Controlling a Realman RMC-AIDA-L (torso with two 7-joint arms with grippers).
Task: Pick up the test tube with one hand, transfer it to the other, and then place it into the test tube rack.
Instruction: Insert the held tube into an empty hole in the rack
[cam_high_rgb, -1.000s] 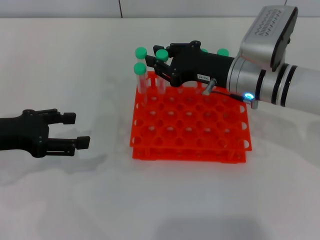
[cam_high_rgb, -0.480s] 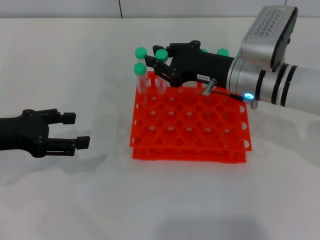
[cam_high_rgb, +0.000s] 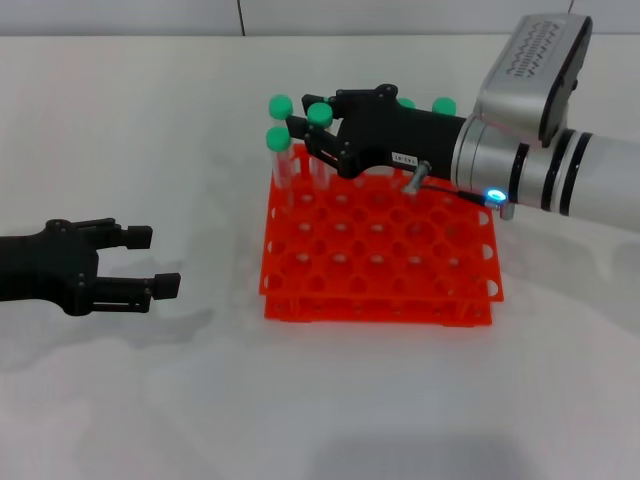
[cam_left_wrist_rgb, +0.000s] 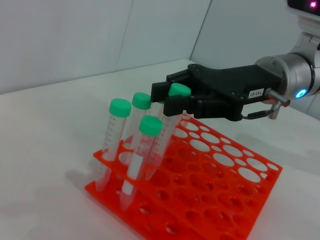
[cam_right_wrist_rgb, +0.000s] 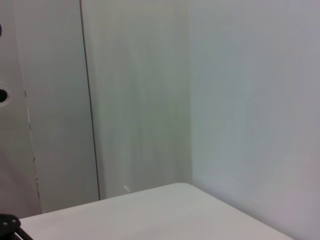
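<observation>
**Tube going into the rack's far corner**

White bench (cam_high_rgb: 150, 400) fills the head view. On it sits the orange rack (cam_high_rgb: 380, 265). The right pincer (cam_high_rgb: 318, 135) hovers over the rack's far left corner, closed on the capped tube (cam_high_rgb: 320, 114); the tube's body shows below the fingers. The left pincer (cam_high_rgb: 150, 262) rests well apart, open and empty.

Left wrist view: the held tube (cam_left_wrist_rgb: 170, 117) leans, its lower end already inside a rack (cam_left_wrist_rgb: 240, 185) hole beside three standing tubes (cam_left_wrist_rgb: 131, 145). Straightening it before letting go should seat it cleanly. Only this view shows that lean.

Right wrist view shows only walls and bench.
</observation>
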